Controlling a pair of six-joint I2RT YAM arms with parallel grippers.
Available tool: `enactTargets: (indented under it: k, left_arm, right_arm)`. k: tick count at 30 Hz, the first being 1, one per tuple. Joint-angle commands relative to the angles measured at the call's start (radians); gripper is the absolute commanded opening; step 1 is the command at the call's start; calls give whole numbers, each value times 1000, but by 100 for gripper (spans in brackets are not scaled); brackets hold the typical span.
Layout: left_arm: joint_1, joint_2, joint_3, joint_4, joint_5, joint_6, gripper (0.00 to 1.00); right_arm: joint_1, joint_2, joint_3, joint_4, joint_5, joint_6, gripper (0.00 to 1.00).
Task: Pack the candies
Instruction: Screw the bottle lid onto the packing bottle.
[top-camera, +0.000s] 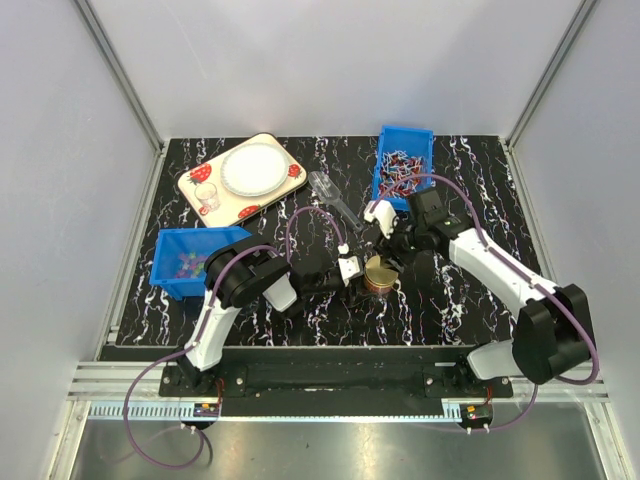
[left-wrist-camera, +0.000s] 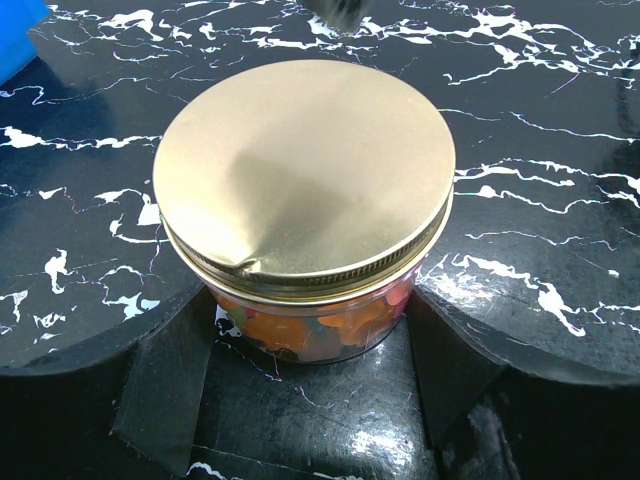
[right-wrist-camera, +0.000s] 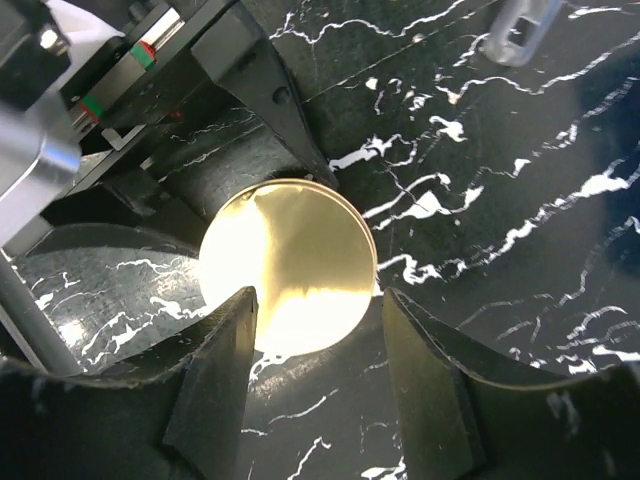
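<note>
A short glass jar (top-camera: 379, 277) with a gold screw lid (left-wrist-camera: 300, 170) stands on the black marbled table. Through its glass wall show the candies (left-wrist-camera: 345, 322), orange and pink. My left gripper (left-wrist-camera: 310, 305) is shut on the jar's base, one finger against each side. My right gripper (right-wrist-camera: 318, 300) hovers just above the lid (right-wrist-camera: 290, 255), open, with its fingers apart on either side of the lid's near edge. In the top view the right gripper (top-camera: 392, 255) sits directly behind the jar. More candies (top-camera: 190, 265) lie in the blue bin (top-camera: 165, 270) at the left.
A second blue bin (top-camera: 425, 140) with longer wrapped sweets stands at the back right. A strawberry-patterned tray (top-camera: 195, 180) with a white plate and a small cup sits back left. A clear plastic tool (top-camera: 335, 200) lies mid-table behind the jar.
</note>
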Motion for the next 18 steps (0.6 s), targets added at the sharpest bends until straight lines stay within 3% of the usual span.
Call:
enactTargets:
  k: [1,11,18]
  left_arm:
    - [8,14,13,94,-29,13,59]
    - [8,17,13,90,-27,12,59]
    - [6,16,17,87,-26,13,59]
  right_arm:
    - [44,33,-5,67,49,20,58]
    - [102,73,-103,117,172,5,58]
    - [106,60,-48,112,151,0,64]
